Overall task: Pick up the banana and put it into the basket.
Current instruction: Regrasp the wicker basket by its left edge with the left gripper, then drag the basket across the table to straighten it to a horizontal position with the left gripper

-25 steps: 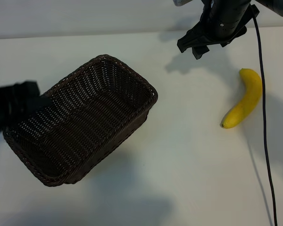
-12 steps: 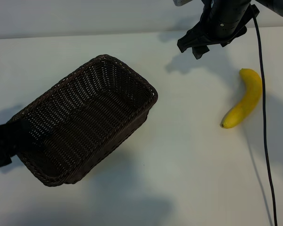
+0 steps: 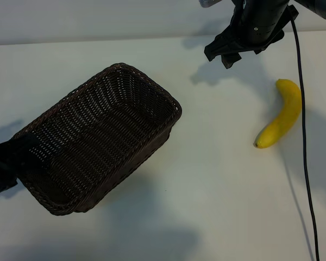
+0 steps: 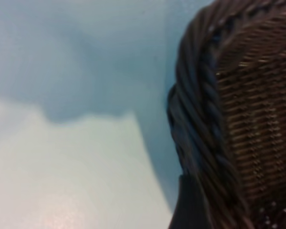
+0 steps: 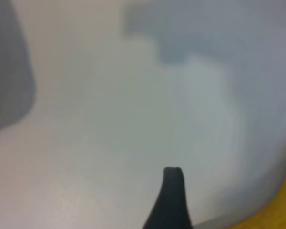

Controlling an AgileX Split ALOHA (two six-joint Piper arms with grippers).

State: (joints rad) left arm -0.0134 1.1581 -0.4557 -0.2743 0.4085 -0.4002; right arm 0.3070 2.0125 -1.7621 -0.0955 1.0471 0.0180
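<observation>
The banana (image 3: 285, 114) lies on the white table at the right, curved and bright yellow; a yellow sliver of the banana (image 5: 279, 218) shows in the right wrist view. My right gripper (image 3: 223, 54) hangs open and empty at the far side, to the left of the banana's far end and apart from it. The dark wicker basket (image 3: 98, 138) lies diagonally at the centre-left with nothing inside. My left gripper (image 3: 8, 166) is open at the basket's near-left corner. In the left wrist view one finger (image 4: 190, 210) stands just outside the braided rim of the basket (image 4: 205, 124).
A black cable (image 3: 304, 163) runs from the right arm down the right side of the table, just past the banana. Bare white table (image 3: 217, 179) lies between the basket and the banana. The table's far edge runs behind the right arm.
My left gripper has slid along the basket's left corner toward the near side, and is still moving. The basket, the banana and the right arm have not moved.
</observation>
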